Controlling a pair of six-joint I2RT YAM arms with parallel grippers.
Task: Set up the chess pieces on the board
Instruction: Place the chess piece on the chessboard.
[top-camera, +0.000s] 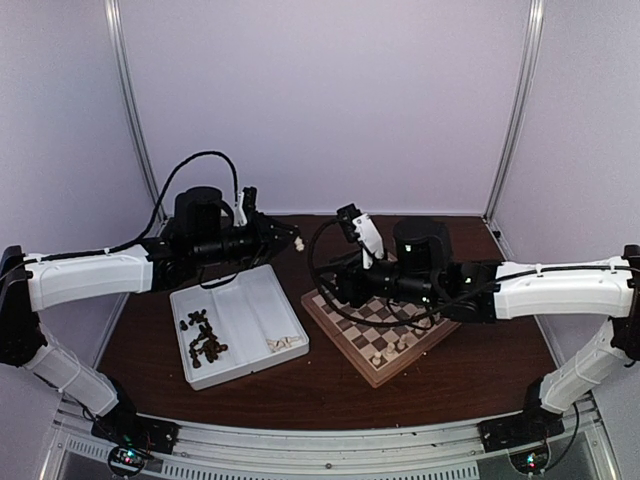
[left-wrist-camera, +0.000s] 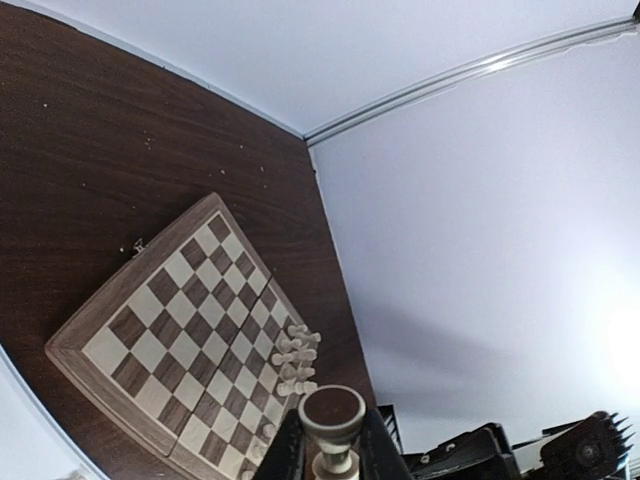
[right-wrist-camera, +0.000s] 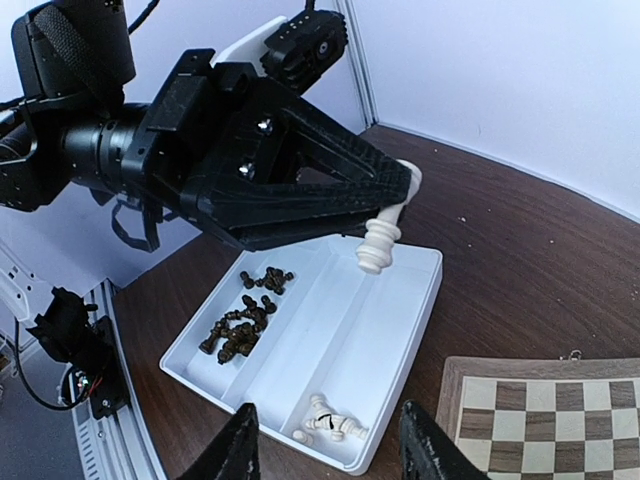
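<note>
1. Step in hand: the left claw (right-wrist-camera: 398, 190) is clamped on one cream piece (right-wrist-camera: 378, 245), held above the white tray (right-wrist-camera: 405, 300) mid-frame.
2. The right claw (right-wrist-camera: 335, 452) gapes wide and holds nothing (dark pieces (right-wrist-camera: 240, 325) wait below).
3. The board (top-camera: 335, 340) lies right of centre on the desk. The next move likely calls for passing the piece to the right claw.

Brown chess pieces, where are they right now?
In the top view, the brown chess pieces lie heaped in the left compartment of the white tray, just left of the board.
</note>
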